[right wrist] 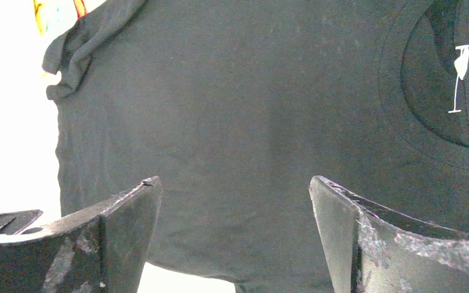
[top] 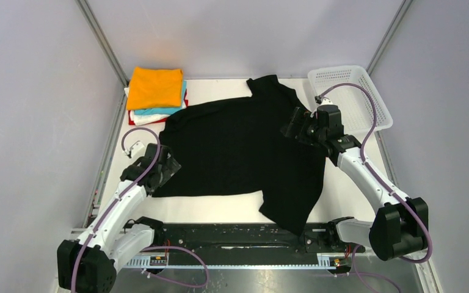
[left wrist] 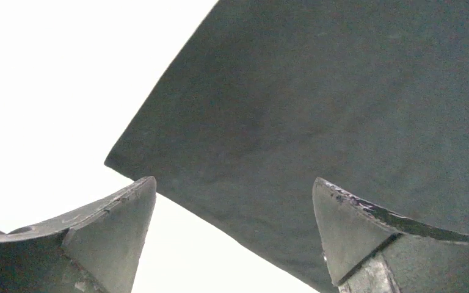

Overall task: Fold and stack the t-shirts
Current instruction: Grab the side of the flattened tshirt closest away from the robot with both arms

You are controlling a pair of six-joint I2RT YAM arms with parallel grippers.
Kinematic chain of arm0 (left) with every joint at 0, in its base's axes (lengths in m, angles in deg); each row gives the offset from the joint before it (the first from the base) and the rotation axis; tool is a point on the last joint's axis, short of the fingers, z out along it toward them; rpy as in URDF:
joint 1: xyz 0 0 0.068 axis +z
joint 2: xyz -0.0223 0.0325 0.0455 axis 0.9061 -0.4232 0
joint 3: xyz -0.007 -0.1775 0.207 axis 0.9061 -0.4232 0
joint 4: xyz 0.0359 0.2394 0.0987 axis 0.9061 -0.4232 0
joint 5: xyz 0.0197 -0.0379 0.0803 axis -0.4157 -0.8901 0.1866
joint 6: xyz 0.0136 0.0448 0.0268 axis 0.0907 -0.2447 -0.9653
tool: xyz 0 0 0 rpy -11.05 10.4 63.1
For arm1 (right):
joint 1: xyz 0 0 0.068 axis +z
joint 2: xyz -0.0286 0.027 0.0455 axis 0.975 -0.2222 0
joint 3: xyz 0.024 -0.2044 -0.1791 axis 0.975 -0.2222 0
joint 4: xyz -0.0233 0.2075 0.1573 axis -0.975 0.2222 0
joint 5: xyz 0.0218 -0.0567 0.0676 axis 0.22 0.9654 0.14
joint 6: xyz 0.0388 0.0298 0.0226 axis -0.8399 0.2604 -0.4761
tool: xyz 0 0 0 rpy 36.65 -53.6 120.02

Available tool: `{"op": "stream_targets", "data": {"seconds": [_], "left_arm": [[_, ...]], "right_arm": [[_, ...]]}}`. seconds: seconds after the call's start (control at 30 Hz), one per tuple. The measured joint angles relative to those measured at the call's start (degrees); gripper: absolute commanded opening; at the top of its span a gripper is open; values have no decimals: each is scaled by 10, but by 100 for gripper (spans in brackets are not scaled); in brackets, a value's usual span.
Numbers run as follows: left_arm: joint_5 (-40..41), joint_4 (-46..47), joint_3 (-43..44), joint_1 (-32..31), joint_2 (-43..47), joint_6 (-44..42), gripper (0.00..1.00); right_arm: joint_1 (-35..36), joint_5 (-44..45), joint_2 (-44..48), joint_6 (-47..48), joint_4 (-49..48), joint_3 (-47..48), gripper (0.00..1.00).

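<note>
The large black t-shirt point(top: 238, 146) lies spread on the white table point(top: 220, 207), one sleeve hanging toward the front edge. My left gripper point(top: 170, 163) is open at the shirt's near left corner. In the left wrist view that corner point(left wrist: 317, 110) lies between and beyond the open jaws point(left wrist: 235, 183), which hold nothing. My right gripper point(top: 293, 125) is open over the shirt's right side near the collar. The right wrist view shows the cloth point(right wrist: 238, 110) and the collar with a white label point(right wrist: 458, 79) past the open, empty jaws point(right wrist: 235, 183). The folded stack stands back left: orange point(top: 154, 86) on top, then turquoise point(top: 174, 110), white and red edges below.
A white mesh basket point(top: 354, 91) stands at the back right corner, just behind the right wrist. Grey walls close in the table on three sides. A black rail point(top: 238, 235) runs along the front edge between the arm bases.
</note>
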Motion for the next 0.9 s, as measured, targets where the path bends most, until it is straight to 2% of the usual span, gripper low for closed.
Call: {"op": "stream_targets", "data": {"seconds": [0.17, 0.5, 0.77, 0.9], "left_arm": [[46, -31, -32, 11, 11, 54, 99], [49, -42, -76, 21, -31, 134, 90], [49, -21, -103, 23, -57, 166, 70], [65, -6, -90, 25, -93, 169, 49]], "right_arm": [[0, -1, -9, 0, -3, 0, 99], [-1, -1, -29, 0, -5, 0, 99], [-1, -1, -46, 0, -4, 1, 100], [-1, 0, -48, 0, 0, 2, 99]]}}
